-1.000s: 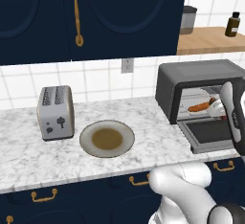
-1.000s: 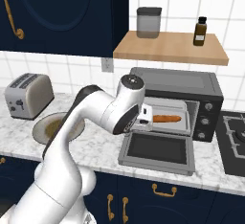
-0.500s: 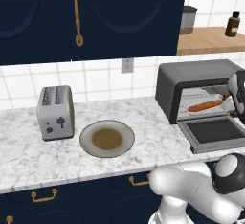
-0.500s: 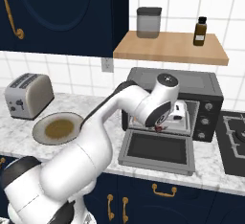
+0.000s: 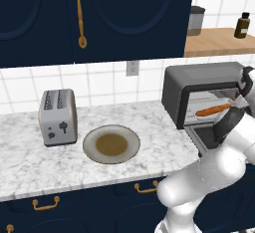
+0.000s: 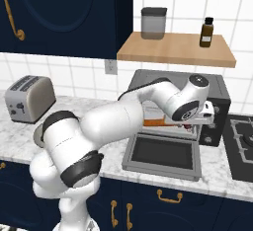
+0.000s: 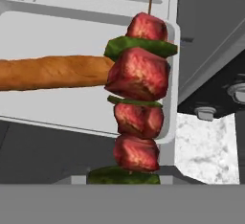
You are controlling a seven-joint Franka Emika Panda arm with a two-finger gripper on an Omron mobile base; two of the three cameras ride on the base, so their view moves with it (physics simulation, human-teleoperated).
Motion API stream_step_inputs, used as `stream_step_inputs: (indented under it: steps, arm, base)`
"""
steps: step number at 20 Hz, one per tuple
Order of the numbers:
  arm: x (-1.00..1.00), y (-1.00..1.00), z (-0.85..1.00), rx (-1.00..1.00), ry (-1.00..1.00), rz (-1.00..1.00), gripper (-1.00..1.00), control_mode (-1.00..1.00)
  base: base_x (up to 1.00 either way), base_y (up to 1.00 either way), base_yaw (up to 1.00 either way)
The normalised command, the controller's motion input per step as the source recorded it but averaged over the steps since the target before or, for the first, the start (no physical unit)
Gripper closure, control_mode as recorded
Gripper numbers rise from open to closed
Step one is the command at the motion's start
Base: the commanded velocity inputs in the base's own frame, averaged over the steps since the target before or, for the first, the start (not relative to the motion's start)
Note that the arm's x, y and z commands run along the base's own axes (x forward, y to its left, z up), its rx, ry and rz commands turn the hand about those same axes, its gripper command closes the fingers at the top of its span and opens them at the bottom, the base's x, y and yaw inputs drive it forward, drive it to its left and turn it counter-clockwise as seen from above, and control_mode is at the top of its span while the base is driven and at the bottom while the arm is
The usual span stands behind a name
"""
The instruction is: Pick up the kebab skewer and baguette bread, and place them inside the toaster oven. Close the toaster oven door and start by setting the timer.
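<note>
The toaster oven [image 5: 199,75] [image 6: 175,77] stands at the counter's right end, its glass door [image 6: 163,153] [image 5: 201,135] dropped flat and open. The orange-brown baguette bread [image 7: 52,72] [image 5: 213,110] [image 6: 156,122] lies on the light tray [image 7: 57,27] inside. My gripper [image 6: 199,120] is at the oven mouth, shut on the kebab skewer [image 7: 139,103]. The skewer, with red meat chunks and green slices, hangs close before the camera over the tray's right edge, crossing the baguette's end. My fingertips are hidden.
A brown-centred plate [image 5: 111,144] and a silver two-slot toaster [image 5: 57,116] [image 6: 29,98] sit on the marble counter to the left. Oven knobs [image 7: 238,92] are on its right side. A stove [image 6: 242,146] lies further right; a wooden shelf [image 6: 173,47] carries a canister and bottle.
My arm has swung right and forward, bringing the hand from in front of the door to the right part of the oven opening. The baguette stays on the tray.
</note>
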Motion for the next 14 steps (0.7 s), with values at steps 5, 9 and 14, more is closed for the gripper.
stream_step_inputs:
  steps: [5, 9, 14]
  arm:
    - [0.56, -0.31, -0.5, 0.02, 0.0, 0.0, 1.0, -1.0]
    - [0.53, -0.16, -0.49, 0.06, 0.0, 0.0, 1.0, -1.0]
    - [0.18, -0.18, -0.1, 0.1, 0.0, 0.0, 1.0, -1.0]
  base:
    - [0.0, 0.0, 0.0]
    - [0.0, 0.0, 0.0]
    - [0.0, 0.0, 0.0]
